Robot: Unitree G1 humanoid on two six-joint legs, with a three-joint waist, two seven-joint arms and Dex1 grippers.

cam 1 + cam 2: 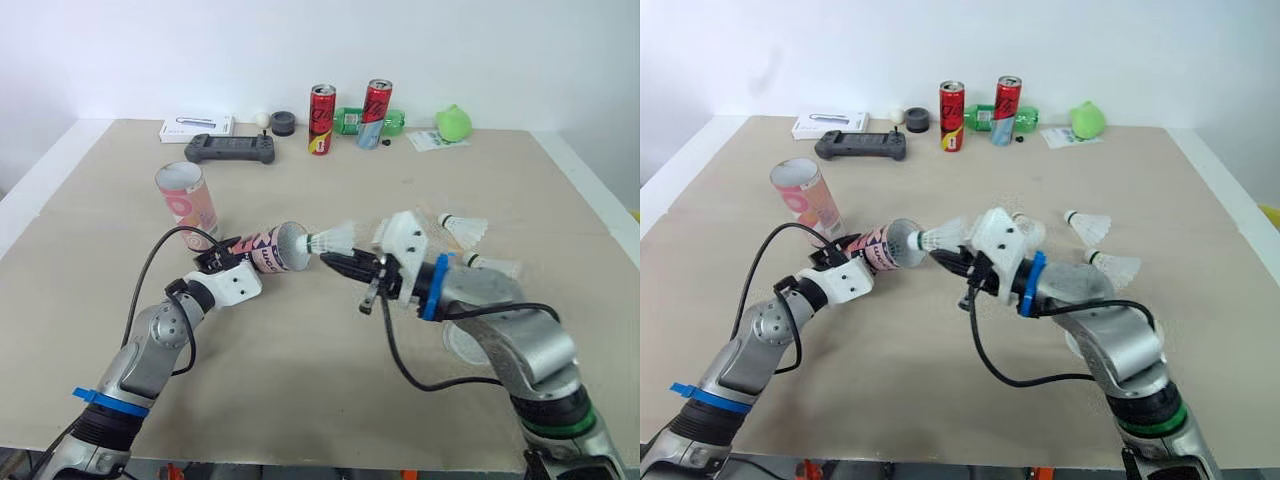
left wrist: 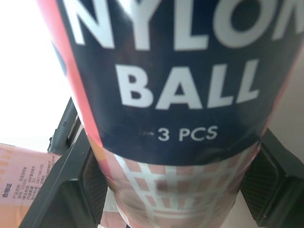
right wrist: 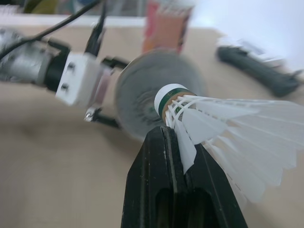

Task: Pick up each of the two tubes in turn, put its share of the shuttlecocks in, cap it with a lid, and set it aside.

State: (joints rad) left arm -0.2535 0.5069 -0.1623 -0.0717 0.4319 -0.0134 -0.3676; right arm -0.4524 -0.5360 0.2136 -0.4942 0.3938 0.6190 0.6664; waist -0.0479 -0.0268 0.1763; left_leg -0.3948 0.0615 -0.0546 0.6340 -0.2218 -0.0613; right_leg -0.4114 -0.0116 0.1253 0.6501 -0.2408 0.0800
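- The dark-blue-and-pink cardboard tube (image 1: pixel 264 250) is held tilted over the table with its open mouth facing the right arm. The left gripper (image 1: pixel 222 255), on a bent arm, clamps both fingers on the tube's rear.
- The right gripper (image 3: pixel 167 142), its forearm angled inward, pinches the skirt of a white-skirted shuttlecock (image 1: pixel 335 240), cork at the tube's mouth.
- I cannot tell whether the cork has passed the rim.
- The pink upright tube (image 1: pixel 186 205) stands just behind the left gripper.
- Two loose shuttlecocks (image 1: pixel 465 228) lie beyond the right forearm, and bare tan tabletop (image 1: pixel 320 400) lies in front.
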